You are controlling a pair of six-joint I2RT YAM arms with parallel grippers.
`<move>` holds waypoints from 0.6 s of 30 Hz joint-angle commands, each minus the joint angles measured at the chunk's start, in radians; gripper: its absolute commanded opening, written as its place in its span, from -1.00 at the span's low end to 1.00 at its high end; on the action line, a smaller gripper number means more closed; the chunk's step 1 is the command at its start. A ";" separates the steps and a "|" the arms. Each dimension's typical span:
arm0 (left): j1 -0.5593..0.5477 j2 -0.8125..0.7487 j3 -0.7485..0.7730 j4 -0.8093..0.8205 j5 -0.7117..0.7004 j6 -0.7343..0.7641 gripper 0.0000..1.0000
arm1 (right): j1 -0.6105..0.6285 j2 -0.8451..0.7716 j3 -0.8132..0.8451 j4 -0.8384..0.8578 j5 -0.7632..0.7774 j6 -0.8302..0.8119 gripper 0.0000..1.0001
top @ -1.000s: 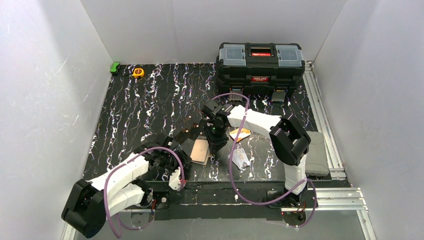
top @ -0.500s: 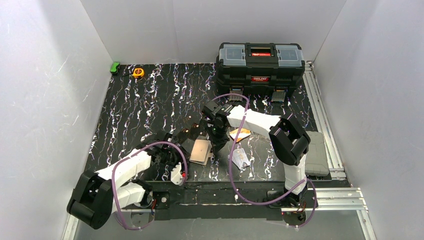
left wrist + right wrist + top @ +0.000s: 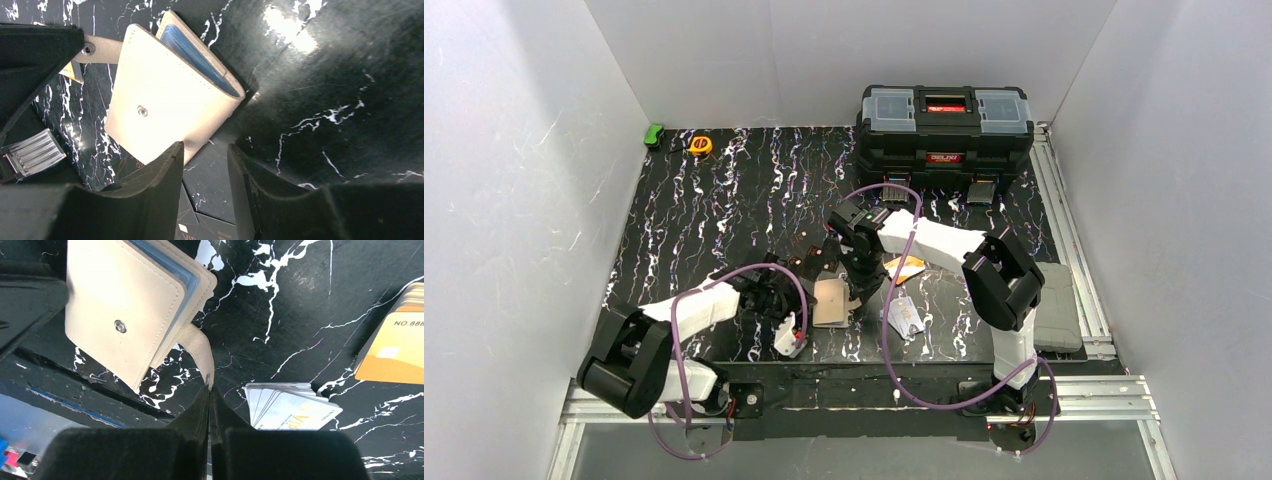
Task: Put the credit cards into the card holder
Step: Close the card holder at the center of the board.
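Top external: your left arm [image 3: 694, 308] lies low and reaches to the right. Its left claw [image 3: 810, 298] sits just left of the card holder [image 3: 832, 302]. Your right arm [image 3: 939, 242] folds back at the elbow and points the right claw [image 3: 855, 288] down at the holder's right edge. Right of that claw lie an orange-yellow card [image 3: 904, 267] and, nearer the bases, a silver-white card [image 3: 906, 317]. All of this rests on a black tabletop [image 3: 724, 210] veined with white, inside white walls. Well beyond both claws stands a closed black toolbox [image 3: 944, 122]. A yellow tape measure [image 3: 701, 145] and a small green item [image 3: 655, 134] sit in the far left corner.

Left wrist: your left claw is spread, with only tabletop and a bit of dark card in the gap. The cream holder lies just ahead, its near edge at one fingertip [image 3: 165, 167]. The holder's light blue inside shows in its fold on the side away from the claw.

Right wrist: your right claw is pressed together, pinching the end of the holder's snap tab [image 3: 200, 352]. The holder lies ahead and to the left of the tips, with its blue inside showing. The silver-white card shows as a fan of several just right of the tips. The orange-yellow card lies further right and ahead.
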State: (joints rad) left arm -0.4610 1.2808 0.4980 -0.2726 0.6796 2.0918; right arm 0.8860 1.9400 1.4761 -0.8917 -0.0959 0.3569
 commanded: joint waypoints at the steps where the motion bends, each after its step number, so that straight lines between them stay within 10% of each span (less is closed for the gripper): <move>1: -0.001 0.049 0.032 -0.033 0.081 0.236 -0.25 | -0.002 0.007 0.052 0.006 -0.023 -0.050 -0.97; 18: -0.062 0.130 0.080 -0.176 0.072 0.349 -0.36 | -0.026 0.094 0.111 0.090 -0.176 -0.068 -0.97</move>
State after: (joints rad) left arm -0.5148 1.3983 0.5846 -0.3061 0.7338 2.0975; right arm 0.8696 1.9965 1.5276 -0.8387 -0.2218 0.3073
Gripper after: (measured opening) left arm 0.336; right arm 0.023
